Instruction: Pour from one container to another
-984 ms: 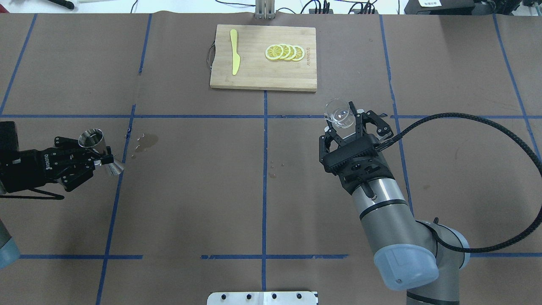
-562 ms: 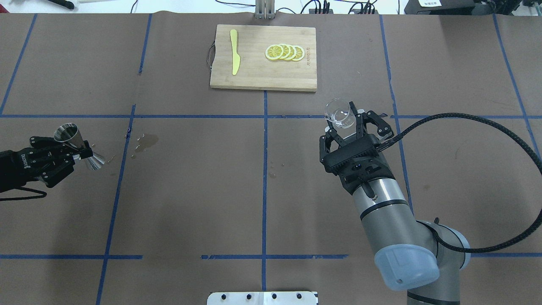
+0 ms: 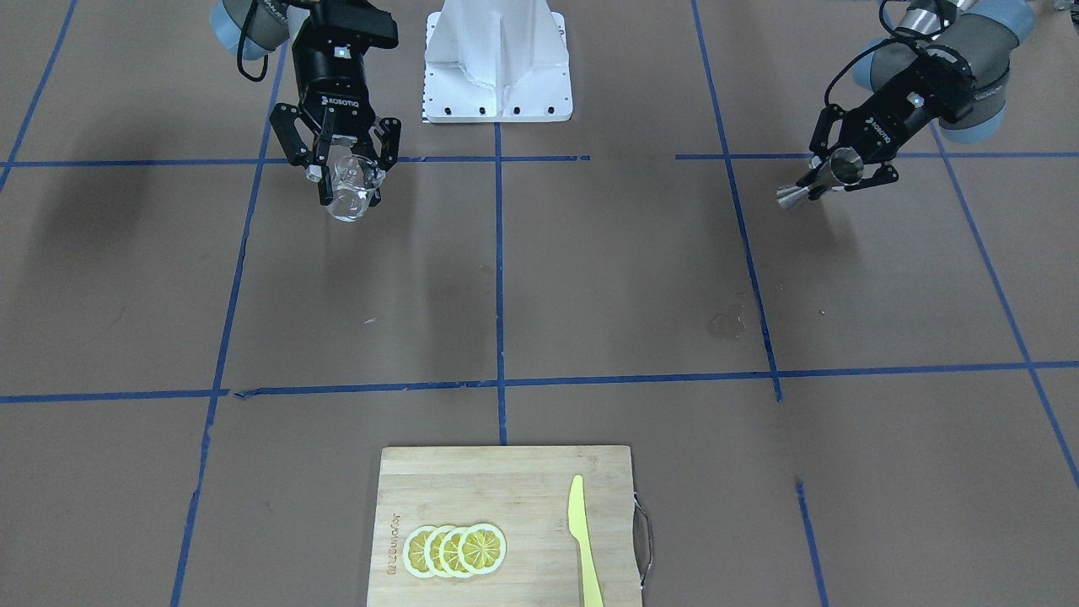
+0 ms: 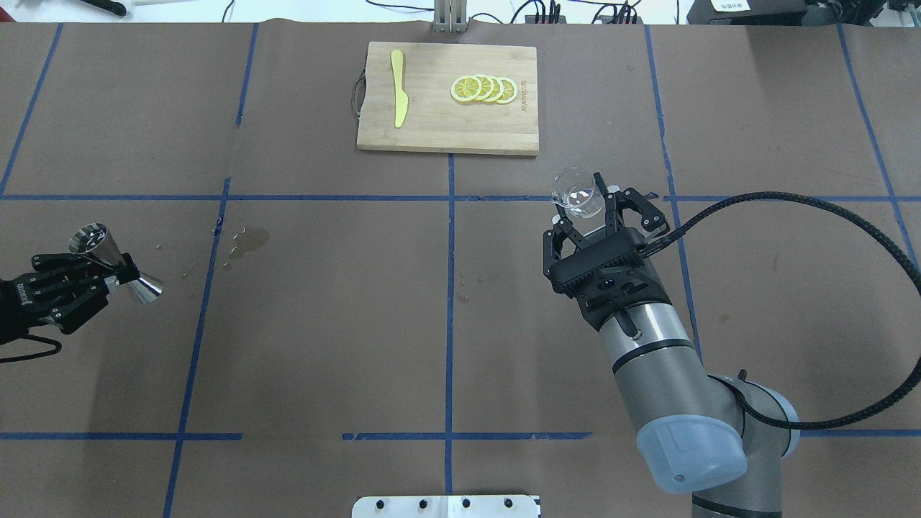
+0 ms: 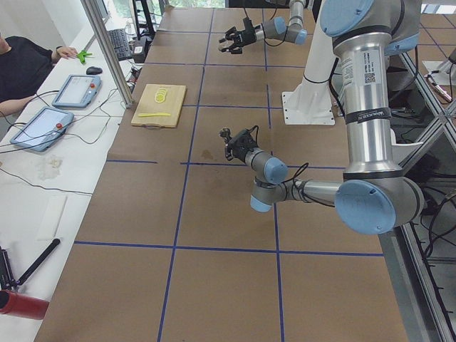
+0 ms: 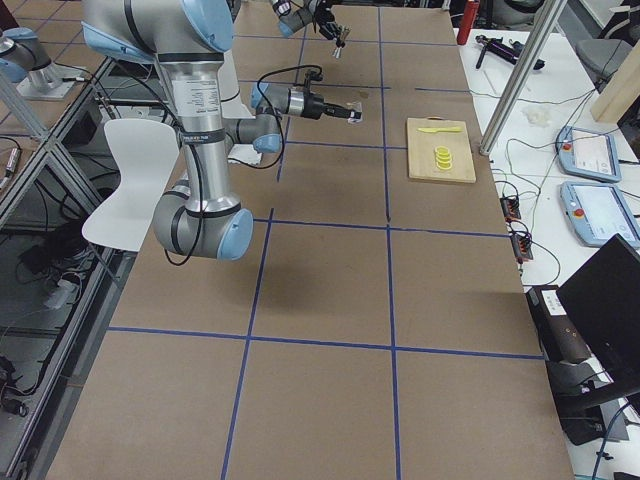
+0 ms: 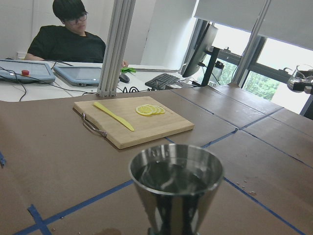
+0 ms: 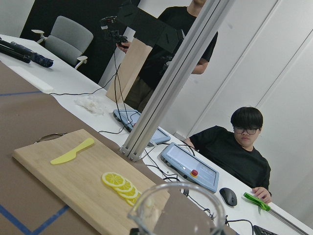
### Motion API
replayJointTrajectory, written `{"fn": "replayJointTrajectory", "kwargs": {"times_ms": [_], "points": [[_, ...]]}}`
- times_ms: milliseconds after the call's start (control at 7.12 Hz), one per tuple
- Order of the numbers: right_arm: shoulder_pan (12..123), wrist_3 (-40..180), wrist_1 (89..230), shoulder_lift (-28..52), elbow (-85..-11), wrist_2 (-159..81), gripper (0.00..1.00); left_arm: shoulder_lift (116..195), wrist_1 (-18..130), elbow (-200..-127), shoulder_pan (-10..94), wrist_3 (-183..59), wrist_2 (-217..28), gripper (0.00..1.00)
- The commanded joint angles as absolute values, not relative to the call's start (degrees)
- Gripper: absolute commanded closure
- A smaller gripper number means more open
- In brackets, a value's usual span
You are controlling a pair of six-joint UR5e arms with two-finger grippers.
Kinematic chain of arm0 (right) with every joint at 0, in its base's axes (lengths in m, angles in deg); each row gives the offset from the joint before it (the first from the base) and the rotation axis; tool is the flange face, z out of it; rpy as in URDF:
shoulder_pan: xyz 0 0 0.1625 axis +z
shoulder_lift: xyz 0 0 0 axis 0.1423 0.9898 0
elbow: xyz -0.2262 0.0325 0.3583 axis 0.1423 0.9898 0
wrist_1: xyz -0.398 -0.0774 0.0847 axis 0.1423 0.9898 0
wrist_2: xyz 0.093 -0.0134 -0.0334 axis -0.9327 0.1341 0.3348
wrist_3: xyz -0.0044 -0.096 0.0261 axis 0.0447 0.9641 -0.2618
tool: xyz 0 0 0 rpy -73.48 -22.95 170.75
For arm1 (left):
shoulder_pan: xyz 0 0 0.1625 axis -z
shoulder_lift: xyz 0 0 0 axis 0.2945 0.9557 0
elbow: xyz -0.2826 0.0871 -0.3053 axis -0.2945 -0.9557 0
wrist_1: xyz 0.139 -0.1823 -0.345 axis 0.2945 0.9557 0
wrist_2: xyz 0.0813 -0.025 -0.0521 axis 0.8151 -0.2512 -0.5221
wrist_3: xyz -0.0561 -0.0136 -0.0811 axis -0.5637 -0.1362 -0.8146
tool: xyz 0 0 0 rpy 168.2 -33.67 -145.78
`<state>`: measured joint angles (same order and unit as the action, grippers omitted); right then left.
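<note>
Well off the cutting board's (image 4: 446, 129) handle side in the overhead view, the left gripper (image 4: 119, 267) clamps the steel jigger (image 4: 144, 289) at its narrow waist, clear of the table. Near the board's opposite front corner, the right gripper (image 4: 586, 208) grips the clear cup (image 4: 575, 191), lifted.

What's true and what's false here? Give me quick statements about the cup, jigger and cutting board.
1. The left gripper holds the jigger. True.
2. The clear cup stands on the table. False: the right gripper holds it in the air.
3. Lemon slices lie on the cutting board. True.
4. The yellow knife lies on the bare table. False: it lies on the board.
5. The cup is right over the jigger. False: they are far apart.
</note>
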<state>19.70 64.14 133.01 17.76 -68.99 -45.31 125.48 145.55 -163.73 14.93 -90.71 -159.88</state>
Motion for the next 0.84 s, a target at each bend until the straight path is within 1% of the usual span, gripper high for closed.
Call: {"fn": "replayJointTrajectory", "kwargs": {"times_ms": [0,141,422,703], "points": [[19.7,64.1,133.0,17.8,-69.0,-45.3,1.00,125.3,145.6,-163.6,8.0,-91.4,-150.6,1.00],[19.7,64.1,133.0,17.8,-69.0,-45.3,1.00,124.6,145.6,-163.6,3.9,-92.6,-146.1,1.00],[19.7,64.1,133.0,17.8,-69.1,-45.2,1.00,122.1,145.8,-163.5,0.6,-93.2,-139.8,1.00],[19.7,64.1,133.0,17.8,-69.1,-45.2,1.00,121.9,145.5,-163.3,-6.5,-93.3,-126.5,1.00]]}}
